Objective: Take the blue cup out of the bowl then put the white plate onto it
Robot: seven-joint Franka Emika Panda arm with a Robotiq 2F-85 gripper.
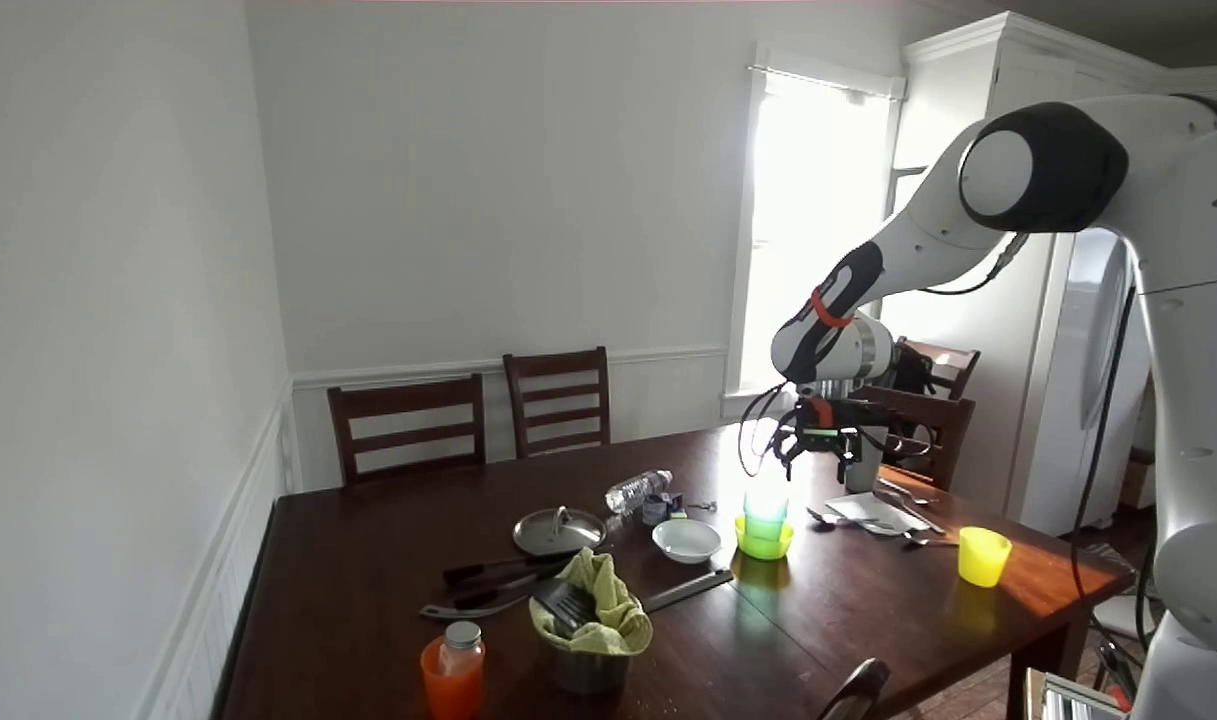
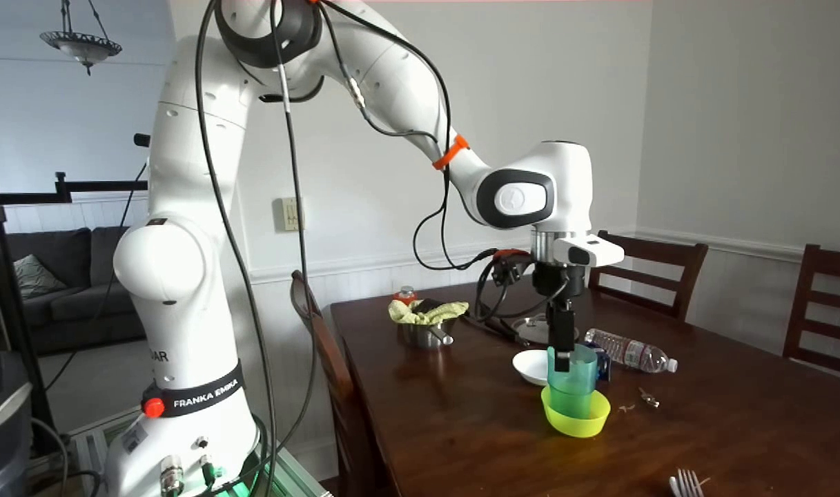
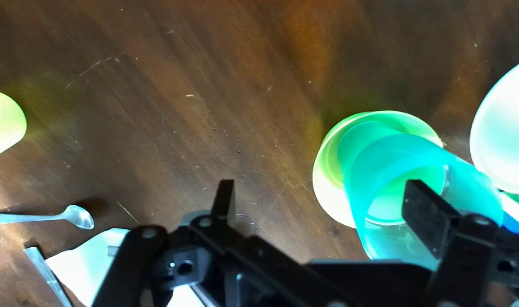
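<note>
Cup (image 2: 582, 388) in bowl (image 2: 577, 426), plate (image 1: 686, 541) just beside

All on the table (image 1: 368, 540), chairs (image 1: 408, 400) behind it. In an exterior view: plate sits left of bowl, apart. Bottle (image 1: 630, 493) behind plate, off to the left; lid (image 1: 543, 540) left of plate. Pot (image 1: 588, 675) before lid, cloth (image 1: 620, 634) and spatula (image 1: 566, 605) in it, utensils (image 1: 488, 570) between the two. Tumbler (image 1: 453, 695) left of pot, jar (image 1: 460, 650) in it. Napkin (image 1: 863, 508) right of bowl, cutlery (image 1: 823, 518) on and beside it; second cup (image 1: 984, 556) farther right, near table edge. Gripper (image 1: 815, 474) hangs above bowl; wrist view: one finger (image 3: 427, 215) across cup mouth (inside or above, can't tell), the other left of cup.
</note>
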